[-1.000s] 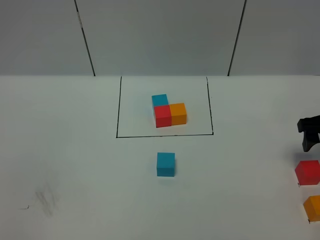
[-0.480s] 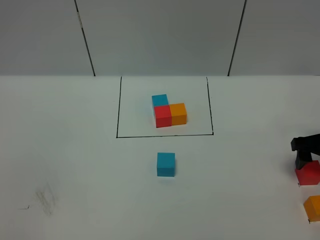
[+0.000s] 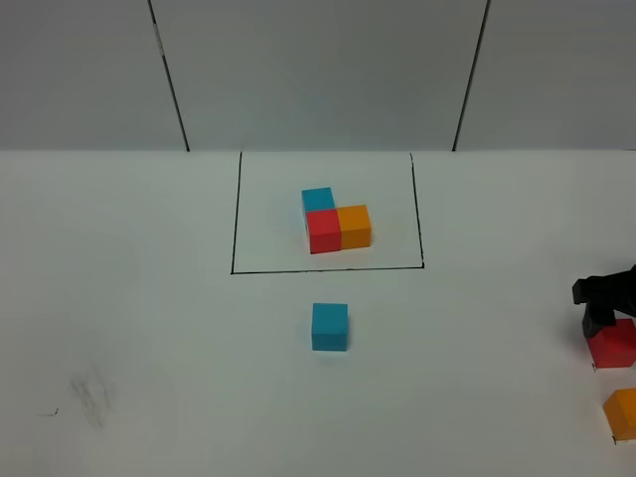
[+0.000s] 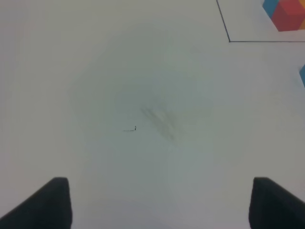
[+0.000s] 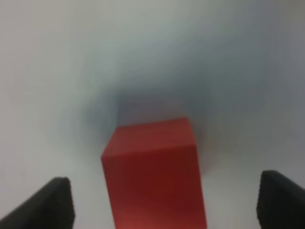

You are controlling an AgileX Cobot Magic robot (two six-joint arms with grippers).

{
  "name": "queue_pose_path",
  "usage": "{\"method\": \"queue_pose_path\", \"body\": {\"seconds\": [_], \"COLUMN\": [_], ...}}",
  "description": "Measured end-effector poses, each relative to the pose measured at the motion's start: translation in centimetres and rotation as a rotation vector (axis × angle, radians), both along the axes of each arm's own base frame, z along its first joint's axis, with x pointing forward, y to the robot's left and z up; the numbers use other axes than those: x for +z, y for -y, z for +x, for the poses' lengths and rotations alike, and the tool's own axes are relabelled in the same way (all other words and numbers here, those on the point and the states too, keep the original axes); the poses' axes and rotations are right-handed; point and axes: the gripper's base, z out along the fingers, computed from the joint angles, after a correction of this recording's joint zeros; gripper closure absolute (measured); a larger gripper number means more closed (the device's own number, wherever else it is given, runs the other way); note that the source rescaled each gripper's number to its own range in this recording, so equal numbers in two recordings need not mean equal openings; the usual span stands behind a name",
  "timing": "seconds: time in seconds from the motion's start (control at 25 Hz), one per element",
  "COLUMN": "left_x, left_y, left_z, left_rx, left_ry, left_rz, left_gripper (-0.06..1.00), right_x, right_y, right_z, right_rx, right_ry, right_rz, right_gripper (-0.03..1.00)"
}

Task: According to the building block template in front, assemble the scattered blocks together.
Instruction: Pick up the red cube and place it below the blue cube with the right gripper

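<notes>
The building block template [image 3: 323, 231] is an L of blue, red and orange cubes inside a black drawn rectangle at the table's centre; its corner also shows in the left wrist view [image 4: 288, 14]. Of the scattered blocks, the blue cube [image 3: 330, 327] sits just in front of the frame. The red cube [image 3: 614, 346] and the orange cube [image 3: 623, 413] lie at the far right edge. My right gripper [image 3: 602, 304] is low over the red cube [image 5: 152, 171]. It stands open [image 5: 167, 210], with a gap between each finger and the cube. My left gripper [image 4: 162, 205] is open over bare table.
The white table [image 3: 149, 328] carries a faint grey smudge [image 3: 91, 396] at the front left, also seen under the left gripper as a smudge [image 4: 162, 121]. A grey panelled wall [image 3: 318, 70] rises behind the table.
The right gripper has come down and forward from behind the red cube and now straddles it. The blocks and the left arm have not moved.
</notes>
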Motion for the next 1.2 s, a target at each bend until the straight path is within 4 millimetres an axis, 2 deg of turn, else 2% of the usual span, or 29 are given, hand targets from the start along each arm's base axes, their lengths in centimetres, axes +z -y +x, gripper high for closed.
{"method": "queue_pose_path", "body": {"seconds": [0.2, 0.68, 0.76, 1.04, 1.2], "left_x": [0.0, 0.0, 0.0, 0.0, 0.0], "left_y": [0.0, 0.0, 0.0, 0.0, 0.0], "left_z": [0.0, 0.0, 0.0, 0.0, 0.0], "left_rx": [0.000, 0.000, 0.000, 0.000, 0.000], "left_ry": [0.000, 0.000, 0.000, 0.000, 0.000], "left_rz": [0.000, 0.000, 0.000, 0.000, 0.000], "left_gripper": [0.15, 0.15, 0.15, 0.15, 0.15], "right_x": [-1.3, -1.6, -1.6, -1.6, -1.6], "right_y": [0.0, 0.0, 0.0, 0.0, 0.0], "right_z": [0.2, 0.5, 0.5, 0.5, 0.5], "right_rx": [0.005, 0.017, 0.021, 0.016, 0.015], "right_ry": [-0.029, 0.000, 0.001, 0.000, -0.003], "right_rz": [0.001, -0.003, -0.004, 0.004, 0.006], "right_gripper": [0.26, 0.29, 0.35, 0.67, 0.77]}}
